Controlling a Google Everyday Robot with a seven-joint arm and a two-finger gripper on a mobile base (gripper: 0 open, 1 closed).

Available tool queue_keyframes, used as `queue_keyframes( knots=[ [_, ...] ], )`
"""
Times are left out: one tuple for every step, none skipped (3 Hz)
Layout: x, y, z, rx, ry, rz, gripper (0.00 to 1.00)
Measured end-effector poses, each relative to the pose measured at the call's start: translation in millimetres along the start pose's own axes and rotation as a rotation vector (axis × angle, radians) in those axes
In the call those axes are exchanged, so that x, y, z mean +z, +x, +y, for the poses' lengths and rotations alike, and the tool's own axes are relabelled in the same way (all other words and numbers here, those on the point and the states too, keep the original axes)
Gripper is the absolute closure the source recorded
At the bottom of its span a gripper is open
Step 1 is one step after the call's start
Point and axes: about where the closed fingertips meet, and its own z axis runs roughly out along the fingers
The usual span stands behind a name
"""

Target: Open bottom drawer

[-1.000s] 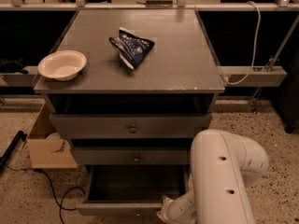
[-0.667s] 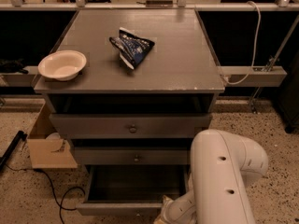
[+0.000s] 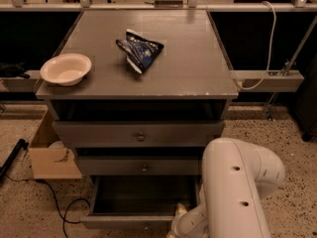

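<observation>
Bottom drawer [image 3: 124,221] sat pulled out beneath two shut fronts. My gripper [image 3: 179,224] low at its front, right end, half cut off; grip state, couldn't tell. Risks: over-pull could drop drawer off runners; off-centre pull could skew and jam it.

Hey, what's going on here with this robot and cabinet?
A white robot arm is working at the grey cabinet's bottom drawer, which stands pulled out, its inside showing. The claw is down low by the drawer's front right corner. A bowl and a blue snack bag sit on the cabinet top.
</observation>
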Motion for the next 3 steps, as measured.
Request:
queue_keyframes(
  knots=[
    [0.0, 0.0, 0.0, 0.0, 0.0, 0.0, 0.19],
    [-0.8, 4.7, 6.5, -0.002, -0.009, 0.008, 0.42],
    [-1.7, 11.2, 14.2, -0.006, -0.018, 0.025, 0.66]
  ],
)
